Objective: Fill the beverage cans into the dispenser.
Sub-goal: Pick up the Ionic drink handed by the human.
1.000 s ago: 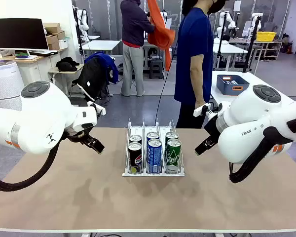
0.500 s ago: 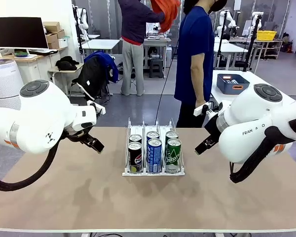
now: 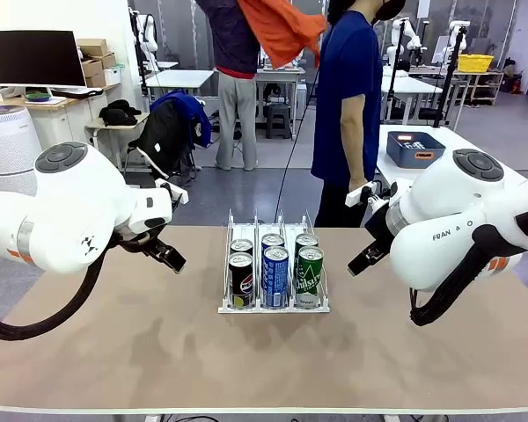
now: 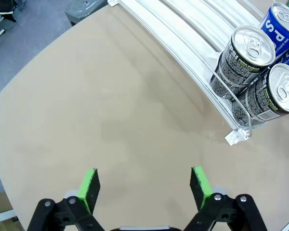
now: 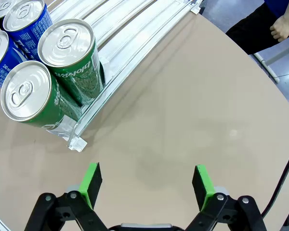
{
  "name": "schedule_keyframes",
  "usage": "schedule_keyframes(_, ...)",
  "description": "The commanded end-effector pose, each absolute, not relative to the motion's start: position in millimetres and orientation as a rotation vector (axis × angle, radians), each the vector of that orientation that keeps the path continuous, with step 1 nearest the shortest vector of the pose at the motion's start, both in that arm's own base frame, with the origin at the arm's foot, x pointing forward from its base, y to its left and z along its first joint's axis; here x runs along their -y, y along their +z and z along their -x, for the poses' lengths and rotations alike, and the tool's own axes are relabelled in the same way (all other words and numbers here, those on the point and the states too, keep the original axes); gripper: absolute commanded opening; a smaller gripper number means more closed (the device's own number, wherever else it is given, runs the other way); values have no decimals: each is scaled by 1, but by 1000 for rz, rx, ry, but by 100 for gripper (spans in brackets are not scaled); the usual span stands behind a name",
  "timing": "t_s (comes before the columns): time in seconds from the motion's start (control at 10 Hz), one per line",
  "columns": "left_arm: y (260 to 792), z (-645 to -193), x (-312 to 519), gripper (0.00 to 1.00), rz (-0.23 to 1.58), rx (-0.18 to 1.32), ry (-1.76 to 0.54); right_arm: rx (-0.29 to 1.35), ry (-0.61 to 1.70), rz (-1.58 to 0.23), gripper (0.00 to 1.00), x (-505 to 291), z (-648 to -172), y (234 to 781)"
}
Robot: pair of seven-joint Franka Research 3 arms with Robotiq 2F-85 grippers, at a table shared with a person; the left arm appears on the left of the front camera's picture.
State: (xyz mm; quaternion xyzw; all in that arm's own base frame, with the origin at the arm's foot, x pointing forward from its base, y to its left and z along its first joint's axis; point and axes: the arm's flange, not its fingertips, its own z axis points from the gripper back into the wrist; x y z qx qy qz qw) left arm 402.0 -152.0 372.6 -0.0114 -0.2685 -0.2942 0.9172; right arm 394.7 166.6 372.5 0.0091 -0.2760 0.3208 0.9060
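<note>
The clear dispenser (image 3: 274, 307) stands mid-table with two cans in each lane: black cans (image 3: 241, 280) on the left, blue cans (image 3: 275, 276) in the middle, green cans (image 3: 309, 276) on the right. My left gripper (image 3: 170, 256) hovers left of it, open and empty; in the left wrist view the left gripper (image 4: 146, 186) is over bare table, with black cans (image 4: 245, 57) and the dispenser (image 4: 192, 41) at upper right. My right gripper (image 3: 366, 258) hangs right of it, open; in the right wrist view the right gripper (image 5: 148, 183) has green cans (image 5: 67, 55) and the dispenser (image 5: 130, 33) at upper left.
A person in a blue top (image 3: 346, 105) stands at the far edge of the table (image 3: 264, 360), one hand (image 5: 282, 24) near the edge. A blue-grey tub (image 3: 414, 149) sits on another table behind. Bare tabletop lies on both sides of the dispenser.
</note>
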Motion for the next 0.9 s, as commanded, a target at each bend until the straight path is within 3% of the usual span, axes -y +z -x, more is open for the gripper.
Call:
schedule_keyframes(0.0, 372, -402, 152, 100, 23, 552, -604, 570, 662, -19, 100, -167, -395, 372)
schedule_keyframes(0.6, 373, -402, 152, 100, 23, 552, -606, 570, 663, -19, 100, -167, -395, 372)
schedule_keyframes(0.8, 392, -406, 150, 100, 146, 411, -718, 427, 683, -115, 100, -164, -371, 387)
